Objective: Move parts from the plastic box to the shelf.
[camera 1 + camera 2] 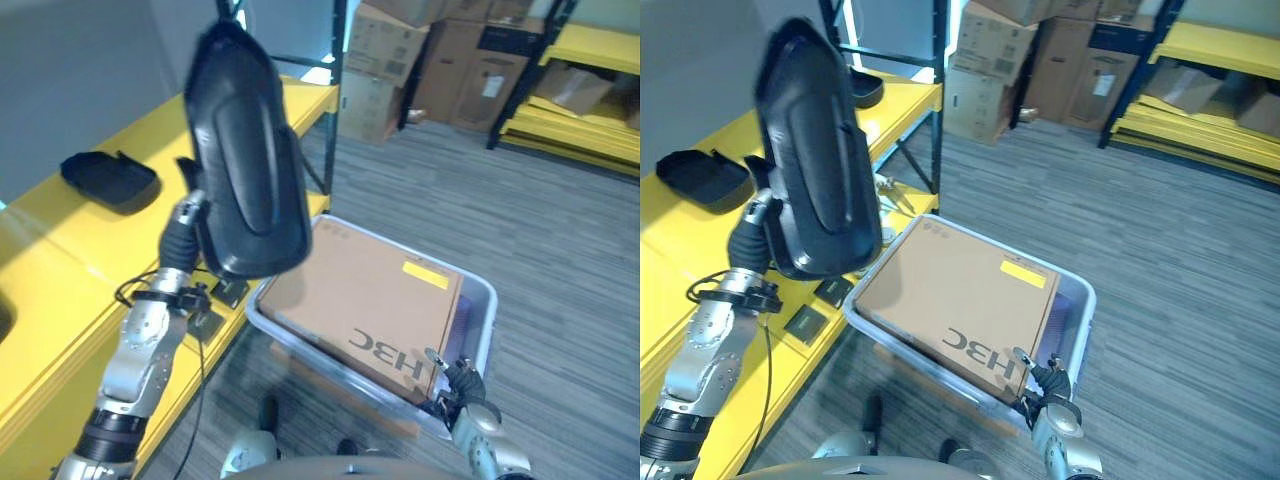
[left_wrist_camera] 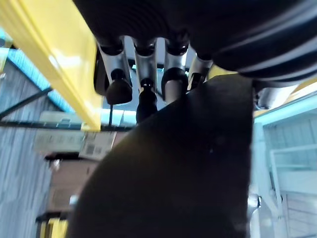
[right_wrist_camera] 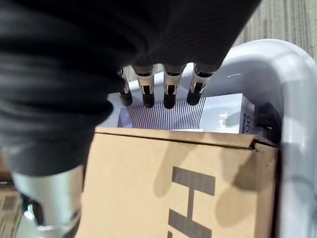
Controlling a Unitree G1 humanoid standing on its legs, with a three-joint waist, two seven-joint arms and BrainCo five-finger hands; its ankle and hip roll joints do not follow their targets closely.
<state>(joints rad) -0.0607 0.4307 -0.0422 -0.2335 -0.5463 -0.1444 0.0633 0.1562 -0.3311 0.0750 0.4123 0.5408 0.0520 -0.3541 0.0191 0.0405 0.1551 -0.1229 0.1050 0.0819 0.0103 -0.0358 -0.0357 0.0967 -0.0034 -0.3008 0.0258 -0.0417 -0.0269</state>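
Left hand (image 1: 190, 215) gripping the black part (image 1: 245, 160), raised between box (image 1: 480, 300) and yellow shelf (image 1: 60, 250). Swing it left, set it down flat. Right hand (image 3: 158, 91) relaxed, fingers straight, idle.

A long black moulded plastic part (image 1: 245, 160), glossy with a raised oval panel, stands nearly upright in the left hand (image 1: 188, 215), whose fingers (image 2: 143, 74) curl against its left edge. Below and right of that hand sits the pale plastic box (image 1: 478, 330), with a brown cardboard carton (image 1: 370, 300) lying tilted inside. A second black part (image 1: 108, 180) lies flat on the yellow shelf (image 1: 60, 260), beyond the hand.
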